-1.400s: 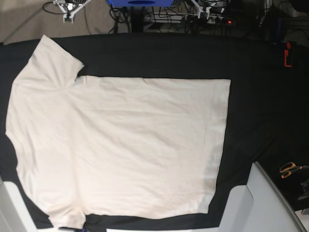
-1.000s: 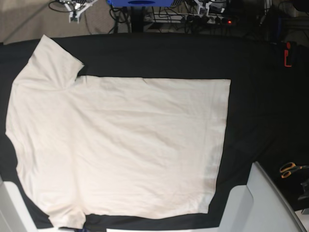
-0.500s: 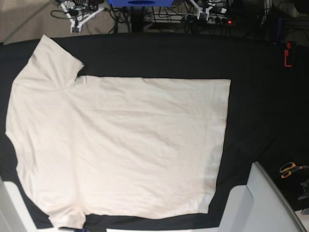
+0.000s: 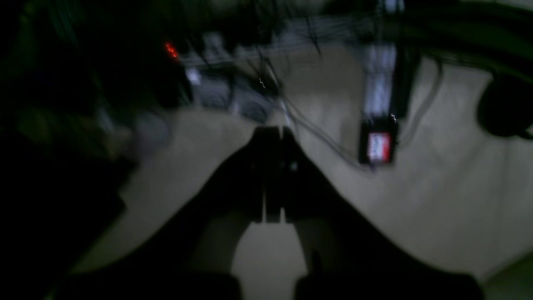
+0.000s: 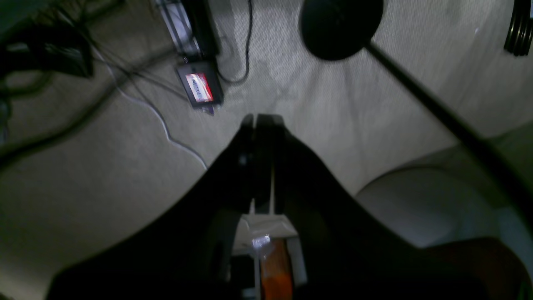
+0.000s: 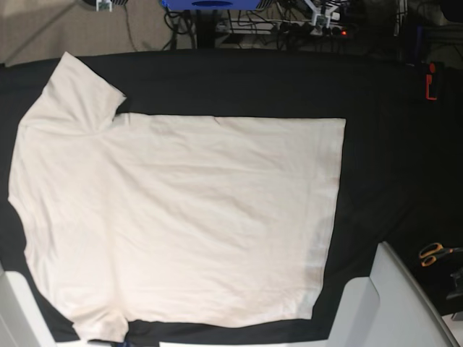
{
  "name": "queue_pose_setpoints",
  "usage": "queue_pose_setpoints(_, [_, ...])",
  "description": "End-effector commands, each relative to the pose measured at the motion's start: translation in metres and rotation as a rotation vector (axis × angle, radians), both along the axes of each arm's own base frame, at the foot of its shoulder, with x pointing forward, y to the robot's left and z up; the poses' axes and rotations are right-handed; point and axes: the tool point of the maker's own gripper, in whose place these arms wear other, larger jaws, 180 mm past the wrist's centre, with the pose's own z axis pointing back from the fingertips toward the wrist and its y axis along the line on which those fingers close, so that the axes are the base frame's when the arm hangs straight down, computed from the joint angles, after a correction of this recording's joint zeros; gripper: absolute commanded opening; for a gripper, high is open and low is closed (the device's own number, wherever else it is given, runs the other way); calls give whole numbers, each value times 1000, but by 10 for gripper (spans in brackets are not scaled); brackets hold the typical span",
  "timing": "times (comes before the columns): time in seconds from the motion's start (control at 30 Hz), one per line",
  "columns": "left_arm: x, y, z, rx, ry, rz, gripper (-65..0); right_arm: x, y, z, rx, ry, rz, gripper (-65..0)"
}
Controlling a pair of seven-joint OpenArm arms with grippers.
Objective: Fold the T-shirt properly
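Note:
The cream T-shirt (image 6: 181, 217) lies spread flat on the black table cover (image 6: 383, 159), hem to the right, one sleeve (image 6: 81, 90) at the upper left and the other at the lower left. Both grippers are off the cloth, past the table's far edge. In the left wrist view my left gripper (image 4: 272, 132) is shut and empty over the carpet. My right gripper (image 5: 257, 118) is likewise shut with nothing in it. The base view shows only small white parts of them at its top edge, the left gripper (image 6: 323, 11) and the right gripper (image 6: 103, 3).
Orange-handled scissors (image 6: 432, 253) and a grey-white panel (image 6: 394, 300) sit at the lower right. A red object (image 6: 431, 81) lies at the table's right end. Beyond the far edge are cables, a labelled power brick (image 5: 199, 87) and a round black stand base (image 5: 341, 25).
My right gripper has shut and drawn back toward the top edge of the base view. The left gripper shifted slightly right. The T-shirt has not moved.

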Motion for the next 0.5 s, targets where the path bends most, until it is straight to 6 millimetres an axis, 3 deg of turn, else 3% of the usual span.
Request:
queue_pose_setpoints(0.0, [-9,7,8,15,-9,-13,-650,-18,-12,14,-27,19,6,-650])
queue_pose_setpoints(0.17, [-9,10,55,10,-139,-99,-650,-1,-29,83,-76,-37,46,-650])
queue_pose_setpoints(0.27, [5,14,89,3,-240,-78,-650,9,-31,115,-89,-55,63,-650])
queue_pose_setpoints(0.37, [42,38,136,-6,-400,53,-650,33,-31,146,-104,-133,85,-650])
queue_pose_setpoints(0.47, [88,50,189,-43,-569,99,-650,73,-30,175,-120,-254,103,-647])
